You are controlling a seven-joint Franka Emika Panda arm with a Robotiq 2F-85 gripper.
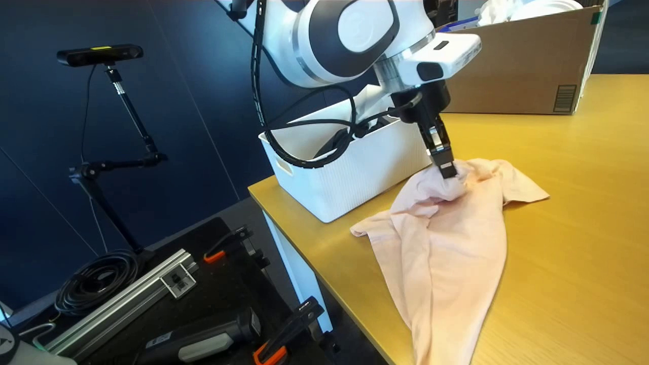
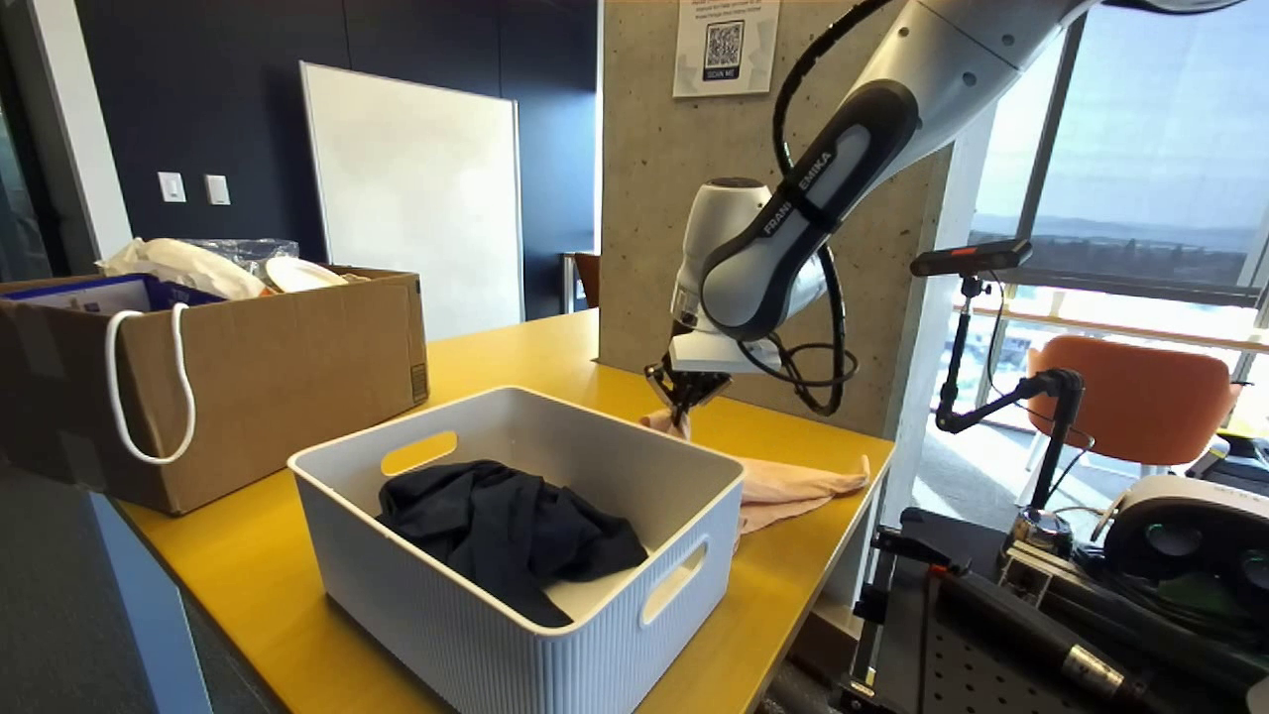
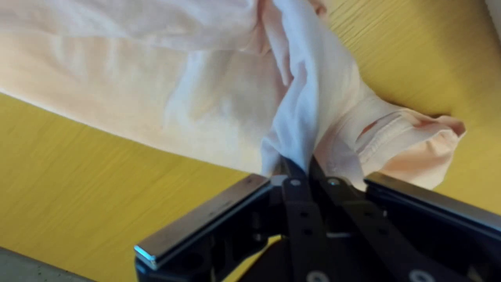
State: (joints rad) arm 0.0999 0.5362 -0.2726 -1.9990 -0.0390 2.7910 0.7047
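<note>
Clamped, no doubt about it: my gripper point(image 3: 302, 168) had a narrow fold of the pale pink garment point(image 3: 203, 105) pinched, the fingers point(image 3: 296, 192) close together with cloth between their tips. Wrist view, my fingertips as the hub of the dial: the pinched fold ran up to twelve o'clock, the broad body fanned out toward ten, and a hemmed end curled just shy of three.

Over to an exterior view, same hub: there the garment lay on the yellow table point(image 1: 583, 263), bunched where I gripped it, a short sleeve point(image 1: 525, 185) reaching out near three o'clock, a smaller flap point(image 1: 375, 225) toward eight, the rest trailing long and loose down to six. The white bin point(image 1: 367, 175) sat at nine, near the cloth; the cardboard box point(image 1: 517, 71) stood at one, farther back, with white items point(image 1: 545, 7) poking over its rim.

Looking into that bin in an exterior view, I had dark cloth point(image 2: 506, 526) heaped on its floor, about eight o'clock from my grip, and more pink past the rim at four. A concrete pillar point(image 2: 634, 228) rose at twelve, a camera on a jointed stand point(image 2: 972, 258) perched at two, and an orange chair point(image 2: 1130, 397) stood out at three.
</note>
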